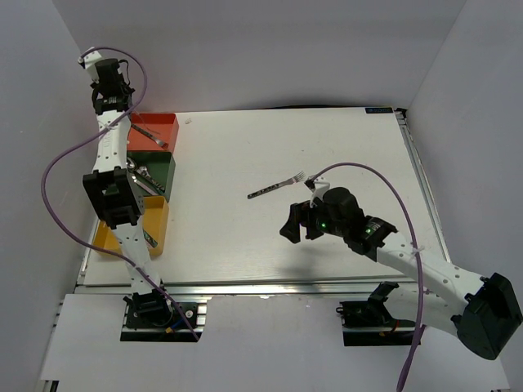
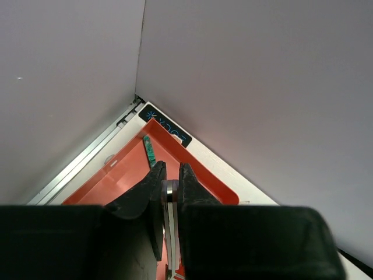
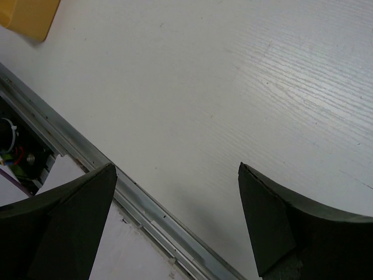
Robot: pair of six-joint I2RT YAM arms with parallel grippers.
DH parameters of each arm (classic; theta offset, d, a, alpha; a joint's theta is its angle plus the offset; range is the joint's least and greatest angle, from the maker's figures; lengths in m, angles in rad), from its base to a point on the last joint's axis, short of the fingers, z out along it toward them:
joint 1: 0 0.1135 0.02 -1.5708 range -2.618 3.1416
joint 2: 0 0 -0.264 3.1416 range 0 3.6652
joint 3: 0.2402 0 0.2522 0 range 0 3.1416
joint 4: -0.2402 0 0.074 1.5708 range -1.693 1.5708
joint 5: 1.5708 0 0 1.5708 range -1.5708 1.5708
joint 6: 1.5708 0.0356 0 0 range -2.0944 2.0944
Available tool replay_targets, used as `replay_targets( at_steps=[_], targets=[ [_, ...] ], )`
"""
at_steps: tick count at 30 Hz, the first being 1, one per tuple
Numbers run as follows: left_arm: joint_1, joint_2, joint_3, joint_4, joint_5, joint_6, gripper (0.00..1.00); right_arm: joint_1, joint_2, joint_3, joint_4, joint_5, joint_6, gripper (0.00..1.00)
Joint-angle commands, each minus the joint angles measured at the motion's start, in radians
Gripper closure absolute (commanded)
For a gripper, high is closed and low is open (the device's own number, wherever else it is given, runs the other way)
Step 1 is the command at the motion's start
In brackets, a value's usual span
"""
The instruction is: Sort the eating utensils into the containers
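Top view: three bins stand in a column at the left edge of the bench [image 1: 327, 139], with the orange-red bin [image 1: 163, 126] farthest, the dark green bin [image 1: 163, 163] in the middle and the yellow bin [image 1: 155, 219] nearest. The green bin holds several utensils.

Left wrist view: the left pincer [image 2: 172, 169] hangs over the orange-red bin, its fingers nearly together on a thin silvery utensil. Beyond it, the teal handle of another utensil slants toward the bin's far corner. Whether the held utensil touches the floor cannot be told.

A lone fork [image 1: 278, 186] lies mid-bench. The right pincer [image 1: 292, 222] hovers just beside it on the near side, fingers spread wide and empty.
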Motion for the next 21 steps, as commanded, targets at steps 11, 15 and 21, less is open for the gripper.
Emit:
replay_targets(
  at_steps=[11,15,21],
  targets=[
    [0.011,0.073,-0.017,0.058,0.065,-0.032,0.33,0.005,0.072,0.041,0.047,0.01,0.002,0.11],
    [0.011,0.03,-0.003,0.037,0.071,-0.054,0.02,0.005,0.1,0.044,0.044,0.047,0.002,0.11],
    [0.01,-0.134,0.019,-0.021,0.169,-0.081,0.02,0.0,0.215,0.076,0.05,0.281,0.096,0.11]
  ],
)
